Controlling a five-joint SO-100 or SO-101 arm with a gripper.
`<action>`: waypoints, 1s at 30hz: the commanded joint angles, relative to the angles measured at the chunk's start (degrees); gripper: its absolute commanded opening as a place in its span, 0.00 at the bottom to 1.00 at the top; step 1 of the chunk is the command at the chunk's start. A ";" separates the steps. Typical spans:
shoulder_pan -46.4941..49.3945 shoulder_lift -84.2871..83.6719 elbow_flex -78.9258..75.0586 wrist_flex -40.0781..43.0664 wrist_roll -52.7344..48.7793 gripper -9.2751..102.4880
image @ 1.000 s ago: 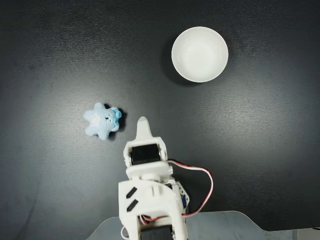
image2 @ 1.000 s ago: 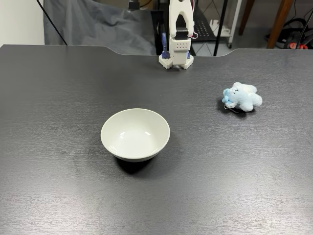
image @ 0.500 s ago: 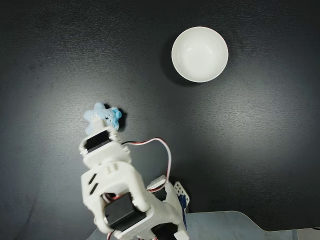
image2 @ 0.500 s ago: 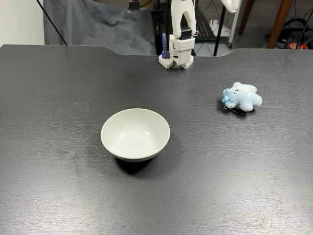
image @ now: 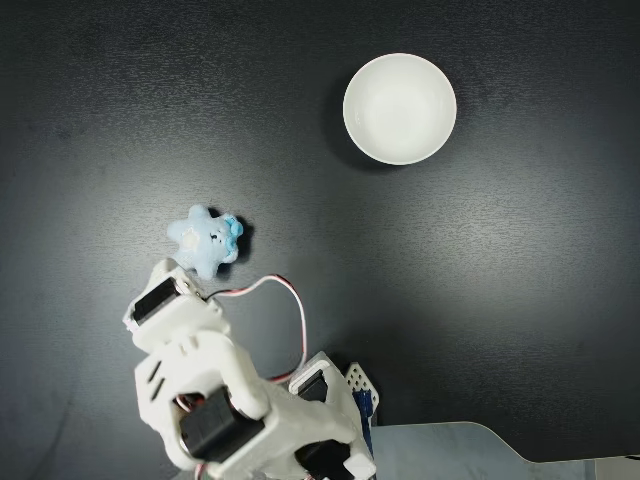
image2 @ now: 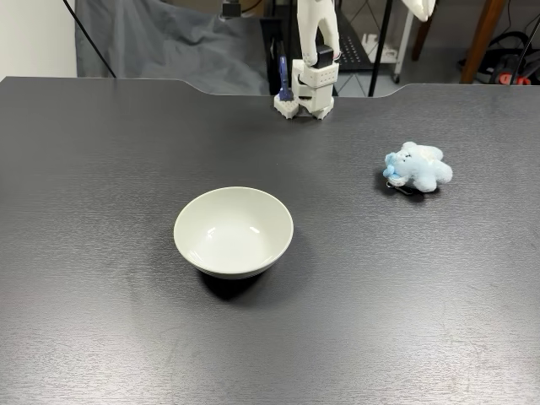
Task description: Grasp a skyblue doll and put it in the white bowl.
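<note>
- Small pale sky-blue plush doll [image: 205, 241] lies on the dark bench, touching nothing.
- Glossy round white bowl [image2: 234, 232] sits mid-bench, well apart.
- White arm's claw [image2: 419, 8] hangs high, short of the doll; its opening cannot be told.

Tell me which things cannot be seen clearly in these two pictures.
- Fingers: in the top-down fixed view the arm's own white body covers them; in the front fixed view the top edge cuts them off. Open or shut cannot be told.
- Doll: its lower edge lies behind the arm.
- Bowl: its underside is hidden.
</note>
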 commanded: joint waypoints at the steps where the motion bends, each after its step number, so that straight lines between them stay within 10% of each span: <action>1: -0.44 -0.09 3.43 2.81 -15.21 0.08; 9: 3.43 0.26 16.88 2.72 -40.61 0.08; 30: 8.35 -0.09 18.11 2.02 -41.92 0.08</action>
